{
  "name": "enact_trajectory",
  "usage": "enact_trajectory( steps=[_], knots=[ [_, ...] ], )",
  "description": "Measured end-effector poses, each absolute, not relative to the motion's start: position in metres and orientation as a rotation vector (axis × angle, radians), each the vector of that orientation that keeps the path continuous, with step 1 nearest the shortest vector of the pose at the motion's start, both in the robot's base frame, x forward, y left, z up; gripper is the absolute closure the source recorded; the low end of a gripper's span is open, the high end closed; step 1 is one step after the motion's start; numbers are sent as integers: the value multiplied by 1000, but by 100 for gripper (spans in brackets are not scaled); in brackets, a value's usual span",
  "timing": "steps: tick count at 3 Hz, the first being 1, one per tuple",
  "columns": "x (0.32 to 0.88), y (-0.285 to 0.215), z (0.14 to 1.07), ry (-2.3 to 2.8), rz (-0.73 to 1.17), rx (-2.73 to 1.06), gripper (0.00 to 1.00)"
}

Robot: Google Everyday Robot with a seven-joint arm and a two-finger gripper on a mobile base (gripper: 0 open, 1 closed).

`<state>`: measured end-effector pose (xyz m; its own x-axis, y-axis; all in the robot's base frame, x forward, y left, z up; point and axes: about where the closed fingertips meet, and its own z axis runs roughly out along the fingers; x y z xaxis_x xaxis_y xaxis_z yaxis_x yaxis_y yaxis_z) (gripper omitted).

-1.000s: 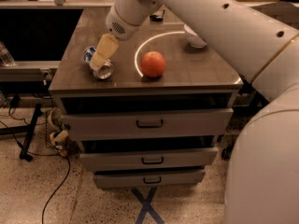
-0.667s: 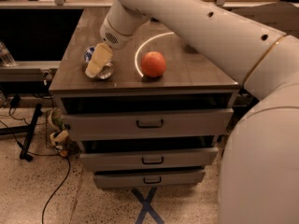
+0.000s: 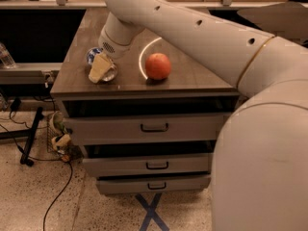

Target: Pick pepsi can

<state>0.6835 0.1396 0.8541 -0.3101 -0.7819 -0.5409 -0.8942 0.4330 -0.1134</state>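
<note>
The pepsi can (image 3: 94, 57) lies on its side near the front left corner of the dark wooden cabinet top (image 3: 192, 76). It is blue with white markings, and a silver end (image 3: 111, 73) faces the front. My gripper (image 3: 100, 67) reaches down from the big white arm and sits right over the can, with its cream fingers (image 3: 98, 69) covering most of it. An orange fruit (image 3: 158, 66) rests on the top to the right of the can.
The cabinet has three drawers (image 3: 154, 127) with dark handles below its top. A white curved line (image 3: 144, 57) marks the top beside the fruit. Cables and a small basket (image 3: 60, 138) lie on the floor at the left. Blue tape (image 3: 153, 214) crosses the floor.
The gripper has moved down and to the left onto the can, and now covers more of it. The can and the fruit have stayed in place.
</note>
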Motion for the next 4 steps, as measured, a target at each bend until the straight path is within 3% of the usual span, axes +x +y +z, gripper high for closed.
enact_trajectory(
  steps=[1, 3, 4],
  knots=[
    [684, 138, 850, 2187, 269, -1391, 56],
    [698, 103, 897, 2087, 250, -1366, 100],
    [717, 63, 964, 1921, 258, -1337, 100]
  ],
)
